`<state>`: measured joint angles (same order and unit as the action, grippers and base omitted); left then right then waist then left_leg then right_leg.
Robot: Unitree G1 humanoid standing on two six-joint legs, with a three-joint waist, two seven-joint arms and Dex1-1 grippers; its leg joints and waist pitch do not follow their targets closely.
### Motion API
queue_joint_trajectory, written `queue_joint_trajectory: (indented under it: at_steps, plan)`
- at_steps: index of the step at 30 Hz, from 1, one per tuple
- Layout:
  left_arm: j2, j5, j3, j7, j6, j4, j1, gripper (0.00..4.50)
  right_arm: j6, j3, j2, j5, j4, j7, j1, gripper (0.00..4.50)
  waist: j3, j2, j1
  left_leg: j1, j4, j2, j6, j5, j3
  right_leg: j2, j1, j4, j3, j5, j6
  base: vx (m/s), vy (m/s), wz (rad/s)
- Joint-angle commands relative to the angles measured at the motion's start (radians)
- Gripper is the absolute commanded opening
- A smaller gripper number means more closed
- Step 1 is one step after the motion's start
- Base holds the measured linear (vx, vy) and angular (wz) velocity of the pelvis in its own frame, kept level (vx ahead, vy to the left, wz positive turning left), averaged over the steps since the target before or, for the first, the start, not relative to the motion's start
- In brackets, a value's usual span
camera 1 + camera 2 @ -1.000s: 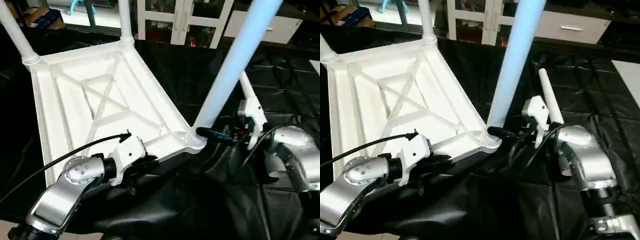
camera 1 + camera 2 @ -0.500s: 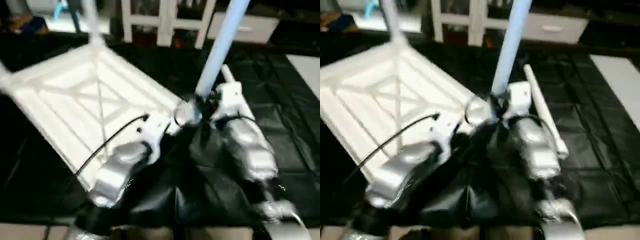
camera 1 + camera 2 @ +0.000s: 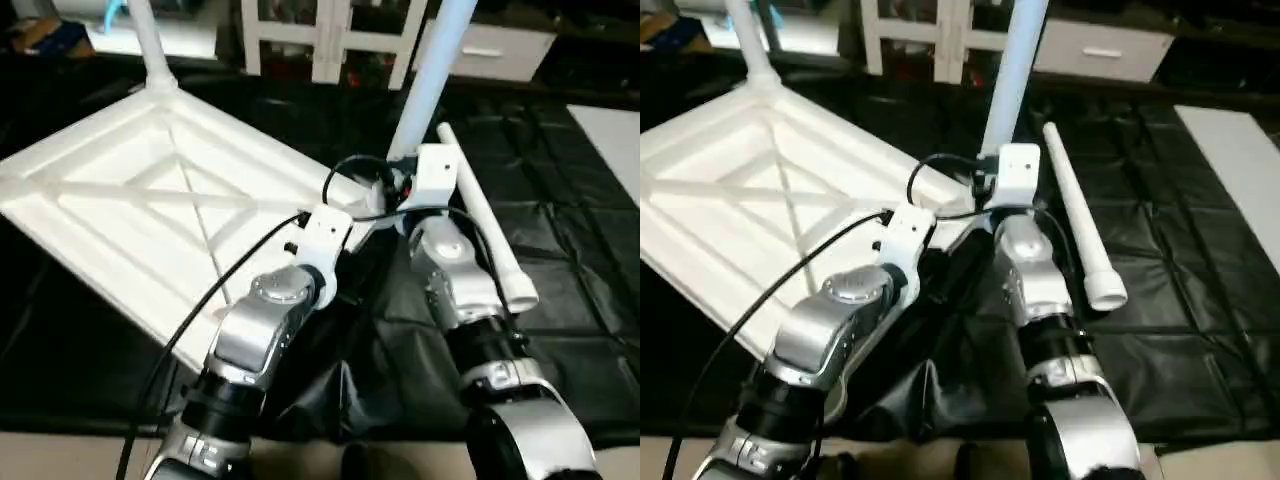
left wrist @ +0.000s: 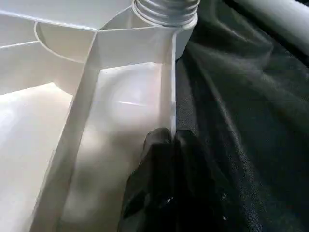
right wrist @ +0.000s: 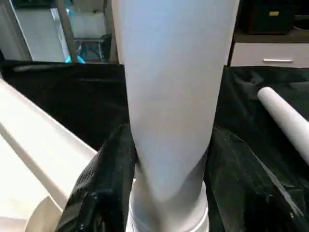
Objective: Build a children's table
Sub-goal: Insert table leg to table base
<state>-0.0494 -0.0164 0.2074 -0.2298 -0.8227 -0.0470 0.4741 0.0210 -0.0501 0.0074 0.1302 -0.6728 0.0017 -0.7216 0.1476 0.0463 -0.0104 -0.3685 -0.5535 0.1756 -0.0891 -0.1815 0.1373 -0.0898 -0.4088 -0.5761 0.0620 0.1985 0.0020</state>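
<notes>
Black cloth (image 3: 560, 300) underlies left gripper (image 4: 172, 145) pinching tabletop (image 3: 150, 230) rim, right gripper (image 5: 166, 159) clasping leg (image 5: 174, 96).

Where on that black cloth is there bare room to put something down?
Bare black cloth lies to the right of the loose white tube leg, and more lies behind the upturned white plastic tabletop. It is crowded at the tabletop's right corner, where both grippers work.

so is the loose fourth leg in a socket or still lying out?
Out. The loose leg lies flat on the black cloth, beside the right arm, apart from the tabletop.
</notes>
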Motion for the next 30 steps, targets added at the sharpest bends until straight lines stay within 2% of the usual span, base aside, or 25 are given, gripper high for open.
queue_joint_trajectory:
  at_steps: [1, 2, 5, 6, 7, 11, 12, 13, 14, 15, 17, 18, 19, 20, 21, 22, 24, 25, 27, 29, 30]
  plan:
    - [0.007, 0.006, -0.012, 0.012, -0.009, -0.035, -0.008, 0.00, 0.045, 0.004, 0.004, -0.005, -0.121, 0.021, 0.062, 1.83, -0.028, -0.016, -0.007, 0.002, 0.091, 0.036, -0.027, -0.507, -0.016, -0.044, 0.016, 0.094, -0.033, 0.460, -0.093, 0.000, 0.000, 0.00]
    - [0.009, 0.008, -0.012, 0.010, -0.008, -0.034, -0.008, 0.00, 0.041, 0.007, 0.002, -0.009, -0.117, 0.024, 0.062, 1.83, -0.029, -0.015, -0.009, -0.004, 0.093, 0.037, -0.022, -0.486, -0.015, -0.043, 0.018, 0.093, -0.034, 0.422, -0.095, 0.000, 0.000, 0.00]
    - [0.010, 0.009, -0.013, 0.007, -0.012, -0.029, -0.009, 0.00, 0.026, 0.006, -0.001, -0.011, -0.101, 0.036, 0.060, 1.83, -0.027, -0.015, -0.009, 0.000, 0.090, 0.038, -0.003, -0.453, -0.003, -0.043, 0.012, 0.093, -0.039, 0.379, -0.108, 0.000, 0.000, 0.00]
    - [0.011, 0.009, -0.013, 0.007, -0.014, -0.027, -0.009, 0.00, 0.012, 0.006, -0.004, -0.012, -0.096, 0.046, 0.058, 2.18, -0.027, -0.015, -0.008, -0.004, 0.091, 0.038, 0.000, -0.443, -0.002, -0.045, 0.014, 0.092, -0.040, 0.383, -0.109, 0.000, 0.000, 0.00]
    - [0.011, 0.008, -0.013, 0.007, -0.014, -0.027, -0.009, 0.00, 0.011, 0.006, -0.004, -0.012, -0.096, 0.047, 0.057, 2.18, -0.027, -0.015, -0.008, -0.004, 0.091, 0.038, 0.001, -0.439, -0.002, -0.046, 0.015, 0.092, -0.040, 0.385, -0.108, 0.000, 0.000, 0.00]
    - [0.017, 0.002, -0.013, 0.007, -0.015, -0.025, -0.008, 0.00, -0.015, 0.008, -0.007, -0.016, -0.091, 0.056, 0.046, 2.74, -0.032, -0.016, -0.007, -0.005, 0.088, 0.038, 0.012, -0.399, 0.003, -0.046, 0.016, 0.090, -0.043, 0.354, -0.121, 0.000, 0.000, 0.00]
    - [0.019, 0.001, -0.014, 0.007, -0.015, -0.023, -0.008, 0.00, -0.019, 0.008, -0.007, -0.016, -0.076, 0.057, 0.046, 2.74, -0.039, -0.014, -0.003, -0.008, 0.084, 0.042, 0.018, -0.347, 0.007, -0.049, 0.020, 0.085, -0.044, 0.287, -0.137, 0.000, 0.000, 0.00]
    - [0.021, 0.000, -0.014, 0.007, -0.015, -0.022, -0.008, 0.00, -0.022, 0.009, -0.007, -0.016, -0.068, 0.057, 0.046, 2.74, -0.042, -0.011, -0.004, -0.009, 0.082, 0.042, 0.026, -0.316, 0.008, -0.045, 0.023, 0.079, -0.043, 0.252, -0.146, 0.000, 0.000, 0.00]
    - [0.024, -0.001, -0.015, 0.005, -0.015, -0.020, -0.010, 0.00, -0.025, 0.011, -0.008, -0.017, -0.035, 0.061, 0.051, 2.74, -0.038, -0.010, -0.004, -0.010, 0.082, 0.041, 0.045, -0.301, 0.014, -0.040, 0.019, 0.080, -0.043, 0.241, -0.155, 0.000, 0.000, 0.00]
    - [0.029, -0.002, -0.017, 0.003, -0.014, -0.017, -0.011, 0.00, -0.021, 0.018, -0.009, -0.012, 0.029, 0.078, 0.069, 2.74, -0.036, -0.012, -0.003, -0.011, 0.081, 0.040, 0.053, -0.302, 0.018, -0.043, 0.017, 0.083, -0.046, 0.267, -0.153, 0.000, 0.000, 0.00]
    - [0.033, -0.003, -0.019, 0.000, -0.013, -0.015, -0.013, 0.00, -0.013, 0.027, -0.012, -0.010, 0.089, 0.091, 0.088, 2.74, -0.042, -0.011, -0.002, -0.018, 0.076, 0.039, 0.058, -0.258, 0.019, -0.043, 0.023, 0.077, -0.047, 0.238, -0.152, 0.000, 0.000, 0.00]
    - [0.037, -0.004, -0.021, -0.002, -0.013, -0.014, -0.014, 0.00, -0.003, 0.036, -0.018, -0.009, 0.147, 0.102, 0.109, 2.74, -0.049, -0.014, 0.001, -0.020, 0.069, 0.039, 0.075, -0.158, 0.023, -0.039, 0.027, 0.066, -0.046, 0.112, -0.166, 0.000, 0.000, 0.00]
    - [0.042, -0.005, -0.022, -0.004, -0.012, -0.012, -0.015, 0.00, 0.010, 0.048, -0.028, -0.009, 0.214, 0.116, 0.134, 2.74, -0.048, -0.015, 0.000, -0.020, 0.062, 0.038, 0.091, -0.114, 0.028, -0.037, 0.026, 0.057, -0.046, 0.030, -0.189, 0.000, 0.000, 0.00]
    - [0.045, -0.005, -0.022, -0.005, -0.011, -0.011, -0.017, 0.00, 0.019, 0.057, -0.039, -0.013, 0.267, 0.128, 0.157, 2.74, -0.048, -0.015, 0.001, -0.023, 0.061, 0.038, 0.097, -0.088, 0.029, -0.035, 0.032, 0.053, -0.045, -0.007, -0.195, 0.066, -0.010, -0.06]
    - [0.049, -0.005, -0.023, -0.006, -0.009, -0.009, -0.017, 0.00, 0.027, 0.066, -0.053, -0.015, 0.323, 0.141, 0.181, 2.74, -0.053, -0.017, 0.004, -0.017, 0.055, 0.040, 0.107, -0.048, 0.034, -0.033, 0.032, 0.044, -0.046, -0.083, -0.211, 0.000, 0.000, 0.00]
    - [0.049, -0.005, -0.023, -0.006, -0.009, -0.009, -0.017, 0.00, 0.027, 0.066, -0.053, -0.015, 0.323, 0.141, 0.181, 2.74, -0.052, -0.015, 0.003, -0.021, 0.053, 0.037, 0.119, -0.023, 0.036, -0.031, 0.037, 0.038, -0.047, -0.134, -0.220, 0.000, 0.000, 0.00]
    - [0.059, -0.007, -0.025, -0.010, -0.006, -0.006, -0.020, 0.00, 0.059, 0.069, -0.073, -0.008, 0.427, 0.152, 0.234, 2.74, -0.049, -0.017, 0.005, -0.015, 0.053, 0.038, 0.128, -0.037, 0.040, -0.029, 0.034, 0.039, -0.050, -0.139, -0.225, 0.000, 0.000, 0.00]
    - [0.069, -0.007, -0.025, -0.016, 0.001, -0.004, -0.024, 0.00, 0.086, 0.066, -0.089, 0.002, 0.516, 0.159, 0.282, 2.94, -0.047, -0.020, 0.008, -0.011, 0.055, 0.039, 0.127, -0.056, 0.041, -0.028, 0.033, 0.043, -0.051, -0.114, -0.223, 0.000, 0.000, 0.00]
    - [0.078, -0.008, -0.025, -0.022, 0.008, -0.003, -0.027, 0.00, 0.109, 0.059, -0.100, 0.010, 0.576, 0.159, 0.314, 3.05, -0.045, -0.018, 0.010, -0.011, 0.056, 0.039, 0.124, -0.075, 0.042, -0.028, 0.033, 0.047, -0.053, -0.087, -0.213, 0.000, 0.000, 0.00]
    - [0.109, -0.009, -0.021, -0.050, 0.025, 0.004, -0.038, 0.00, 0.174, 0.049, -0.132, 0.011, 0.695, 0.165, 0.377, 3.21, -0.041, -0.018, 0.008, -0.011, 0.062, 0.040, 0.106, -0.129, 0.042, -0.027, 0.030, 0.054, -0.054, -0.007, -0.197, 0.000, 0.000, 0.00]
    - [0.111, -0.009, -0.021, -0.052, 0.026, 0.004, -0.039, 0.00, 0.177, 0.049, -0.134, 0.010, 0.700, 0.165, 0.380, 3.31, -0.036, -0.019, 0.008, -0.011, 0.067, 0.040, 0.092, -0.181, 0.042, -0.027, 0.026, 0.064, -0.055, 0.080, -0.179, 0.000, 0.000, 0.00]
